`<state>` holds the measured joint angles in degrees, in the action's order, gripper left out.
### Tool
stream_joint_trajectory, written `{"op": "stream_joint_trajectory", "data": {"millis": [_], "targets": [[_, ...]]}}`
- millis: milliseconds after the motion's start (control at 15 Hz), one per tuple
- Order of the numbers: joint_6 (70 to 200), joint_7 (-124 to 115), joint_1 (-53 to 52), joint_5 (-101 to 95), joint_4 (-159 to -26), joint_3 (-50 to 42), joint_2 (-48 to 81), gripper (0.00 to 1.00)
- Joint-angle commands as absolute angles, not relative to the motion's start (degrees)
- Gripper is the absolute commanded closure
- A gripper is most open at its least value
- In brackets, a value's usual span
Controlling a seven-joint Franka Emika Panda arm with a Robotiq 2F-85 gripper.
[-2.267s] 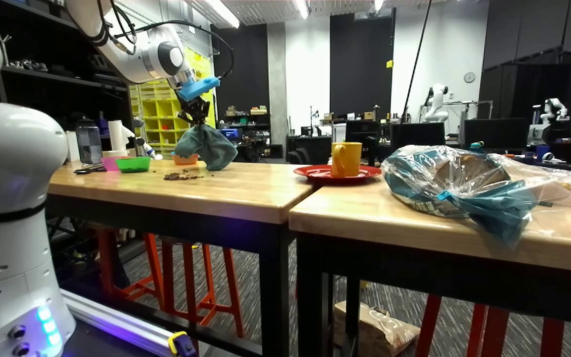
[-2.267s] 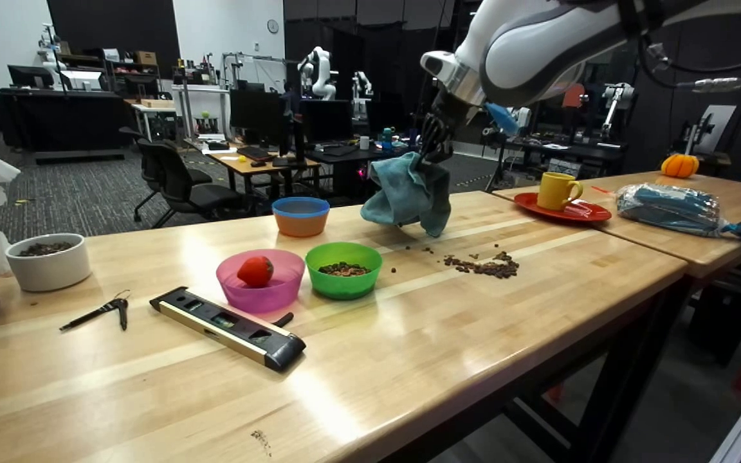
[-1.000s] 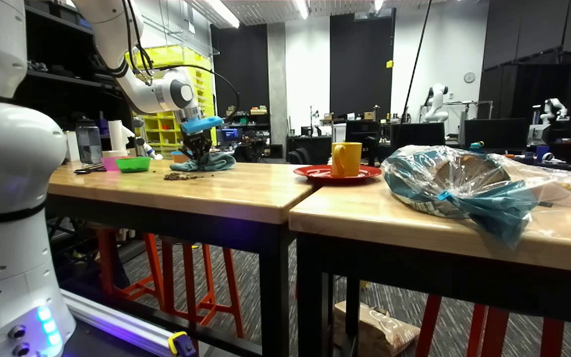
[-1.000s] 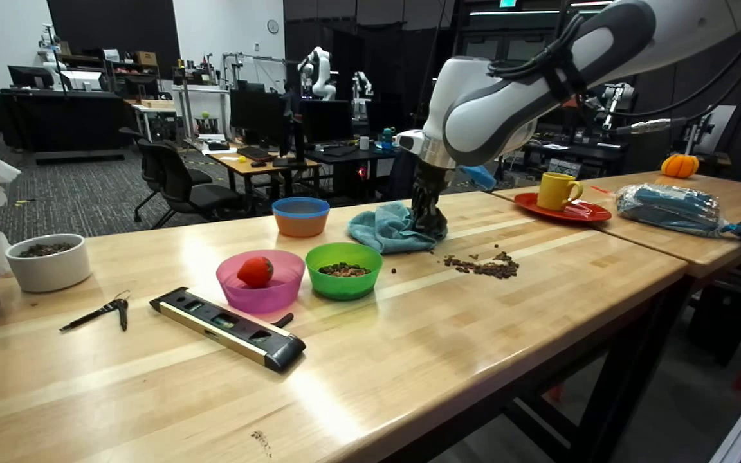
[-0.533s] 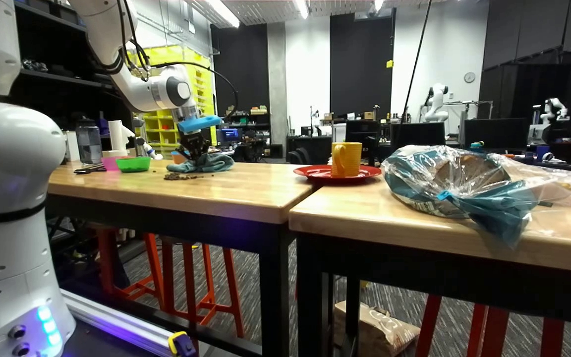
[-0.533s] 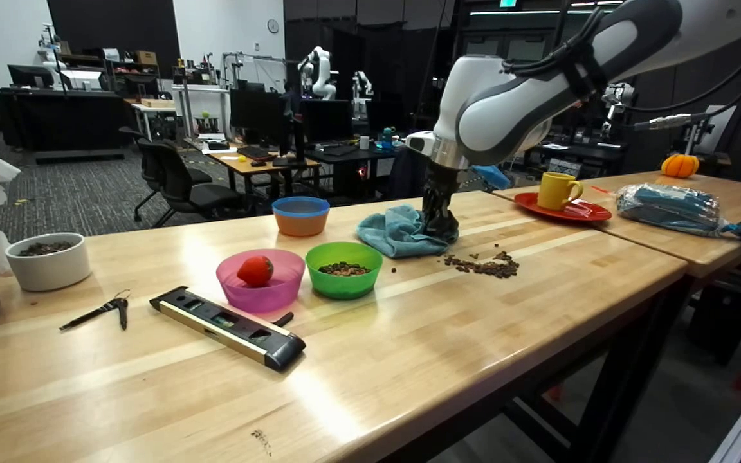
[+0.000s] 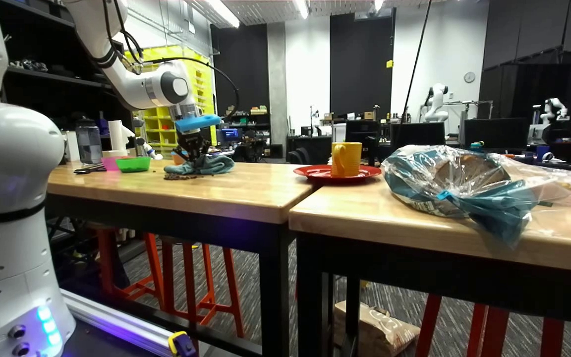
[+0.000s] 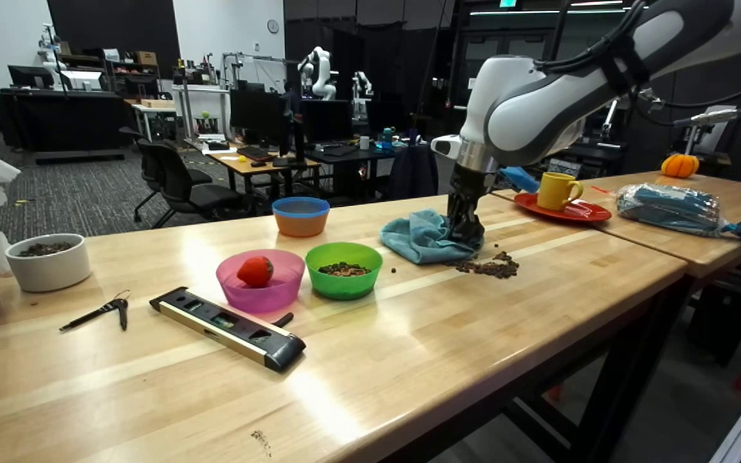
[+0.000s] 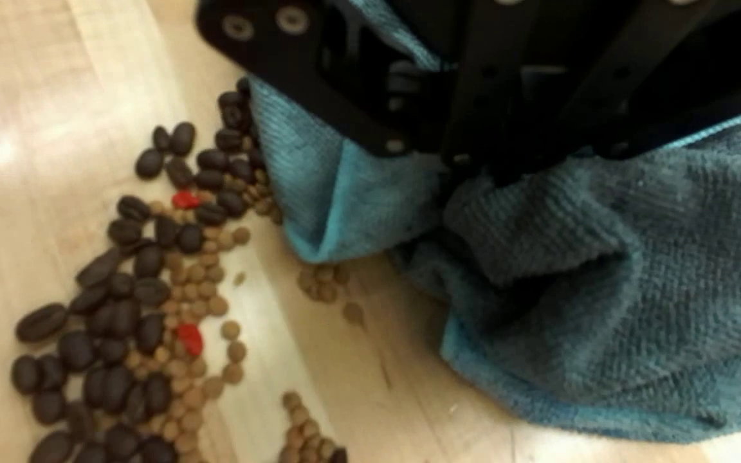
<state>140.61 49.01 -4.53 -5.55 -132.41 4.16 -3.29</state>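
Now the claw is pinched on a crumpled cloth, which lies on the counter with one fold against, or just over, dark beans and tan seeds. Moments ago it hung in the air; since then it has come down and slid across to this pile, so the work, I judge, has reached the beans. Being bunched, the cloth has only a rough long axis: in an exterior view it runs from the claw toward the gap between the green bowl and the orange bowl, loose end pointing that way. Farther off, a yellow mug stands on a red plate.
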Motion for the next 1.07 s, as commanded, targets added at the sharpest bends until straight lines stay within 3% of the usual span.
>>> {"op": "stream_joint_trajectory", "data": {"millis": [0, 1000], "targets": [[139.4, 50.3, -4.5, -4.7, -138.8, 3.1, -8.1, 0.98], [142.5, 52.3, -6.9, -2.4, -136.2, 0.1, -17.0, 0.98]]}}
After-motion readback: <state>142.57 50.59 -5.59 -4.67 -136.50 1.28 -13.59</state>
